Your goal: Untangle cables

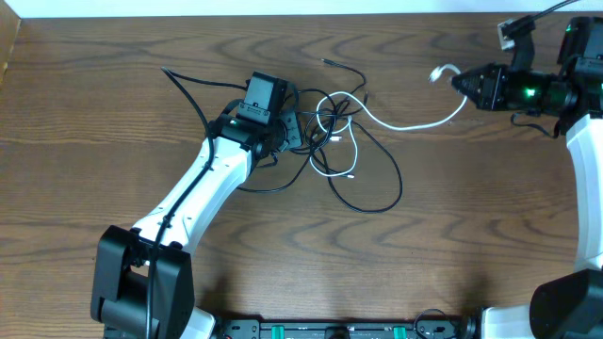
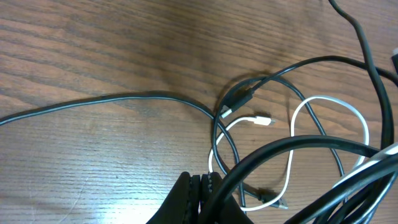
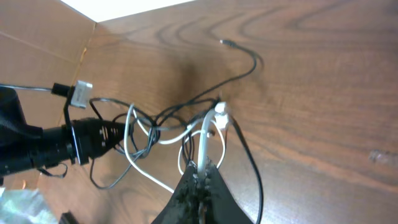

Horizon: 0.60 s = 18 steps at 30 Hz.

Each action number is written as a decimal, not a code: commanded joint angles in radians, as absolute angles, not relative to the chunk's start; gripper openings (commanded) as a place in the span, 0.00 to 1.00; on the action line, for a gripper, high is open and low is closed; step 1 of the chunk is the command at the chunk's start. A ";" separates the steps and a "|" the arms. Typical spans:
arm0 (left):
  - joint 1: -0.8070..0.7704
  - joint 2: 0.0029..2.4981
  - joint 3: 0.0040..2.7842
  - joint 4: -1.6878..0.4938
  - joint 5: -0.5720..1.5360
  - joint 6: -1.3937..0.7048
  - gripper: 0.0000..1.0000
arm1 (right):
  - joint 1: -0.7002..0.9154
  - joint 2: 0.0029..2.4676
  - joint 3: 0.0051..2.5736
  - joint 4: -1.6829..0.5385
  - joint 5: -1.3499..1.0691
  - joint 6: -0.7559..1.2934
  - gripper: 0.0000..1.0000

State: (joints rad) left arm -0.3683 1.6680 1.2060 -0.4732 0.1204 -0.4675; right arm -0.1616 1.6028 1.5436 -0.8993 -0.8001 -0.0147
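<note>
Soft, even light on the wooden table [image 1: 424, 273]; the cables [image 1: 332, 111] cast faint shadows. Overhead view sharp; both wrist views blur near their bottom edges.

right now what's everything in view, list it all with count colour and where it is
white cable: 1, white, runs from the tangle at mid-table out to the right gripper
black cables: at least two (the tangle hides the exact count), black, looped over each other and the white cable at mid-table; one strand trails off on the left arm's side
table: 1, brown wood grain, under everything
left arm: 1, white and black, reaching to the tangle
right arm: 1, white and black, off to the right of the tangle
left gripper: 1, black, shut at the tangle's edge; a grip on a black cable is unclear
right gripper: 1, black, shut on the white cable near its plug
</note>
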 commanded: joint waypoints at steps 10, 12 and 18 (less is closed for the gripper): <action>-0.363 1.660 1.210 -0.496 0.150 -0.438 0.07 | -0.004 1.608 1.550 -0.878 -0.756 -0.114 0.83; -0.363 1.660 1.210 -0.495 0.226 -0.378 0.07 | 0.043 1.608 1.550 -0.871 -0.718 -0.159 0.80; -0.336 1.642 1.211 -0.493 0.521 -0.201 0.07 | 0.159 1.631 1.550 -0.881 -0.676 -0.363 0.68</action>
State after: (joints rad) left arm -0.3607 1.6680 1.2060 -0.4919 0.3164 -0.3290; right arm 0.1192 1.6112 1.5436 -0.8764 -0.7181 -0.2333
